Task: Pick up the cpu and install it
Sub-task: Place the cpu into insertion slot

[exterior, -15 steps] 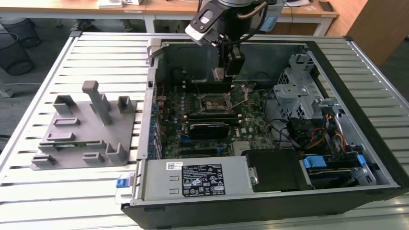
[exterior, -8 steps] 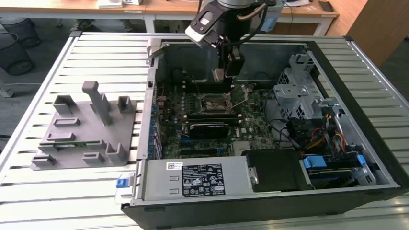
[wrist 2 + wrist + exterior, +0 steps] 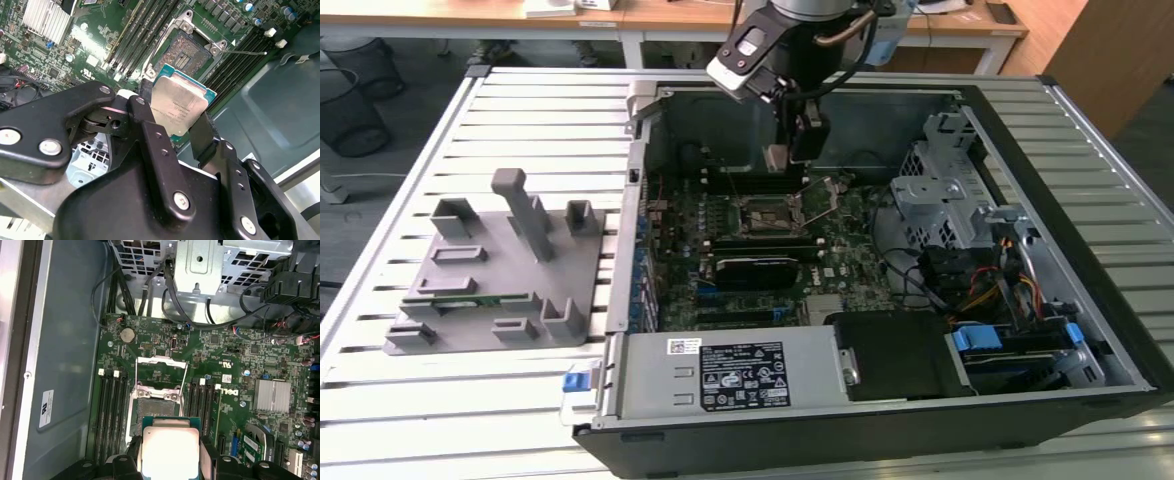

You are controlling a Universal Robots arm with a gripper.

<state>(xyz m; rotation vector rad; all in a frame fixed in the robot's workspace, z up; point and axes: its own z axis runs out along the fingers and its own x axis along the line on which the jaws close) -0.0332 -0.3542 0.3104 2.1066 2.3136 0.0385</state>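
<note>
Cpu clamped in the gripper above the open socket.

The cpu (image 3: 180, 102) is a thin square chip with a matte silver-grey lid and a narrow green rim. The gripper (image 3: 175, 120) holds it by two opposite edges between flat black fingers (image 3: 202, 135), narrowed to the chip's width. The chip hangs just apart from the socket (image 3: 157, 407), a square metal-framed recess with a dull field of contacts. Its frame and wire lever are swung open. Black memory slots (image 3: 112, 410) flank it on the glossy green motherboard (image 3: 260, 355). In the exterior view the arm (image 3: 794, 35) reaches down into the open case (image 3: 1067, 330), gripper pointing straight down. A grey moulded fixture (image 3: 494, 265) lies on the slatted metal table (image 3: 534, 110), on the exterior view's left.
</note>
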